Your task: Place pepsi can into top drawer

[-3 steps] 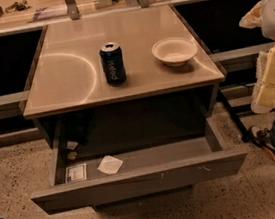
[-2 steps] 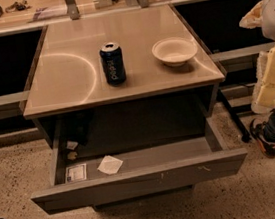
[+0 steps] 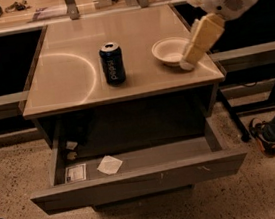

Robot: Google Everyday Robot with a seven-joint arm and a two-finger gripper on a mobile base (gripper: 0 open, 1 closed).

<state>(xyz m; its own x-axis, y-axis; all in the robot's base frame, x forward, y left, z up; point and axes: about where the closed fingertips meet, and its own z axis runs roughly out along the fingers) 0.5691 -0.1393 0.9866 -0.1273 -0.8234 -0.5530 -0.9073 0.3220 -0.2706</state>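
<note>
Gripper (image 3: pixel 188 64) (open/shut unclear) hung at white bowl (image 3: pixel 161 49) rim, pepsi can (image 3: pixel 113 64) well beyond; the reach could've clipped bowl, toppled can.

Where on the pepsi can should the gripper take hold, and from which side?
Probably the mid-body of the pepsi can, across its round wall, coming from the picture's right: it stands upright, apart from the white bowl. The gripper hangs at that bowl's right rim, so it should pass over it.

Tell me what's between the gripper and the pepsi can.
In the camera view the white bowl lies between them: pepsi can to its left, gripper at its right rim.
</note>
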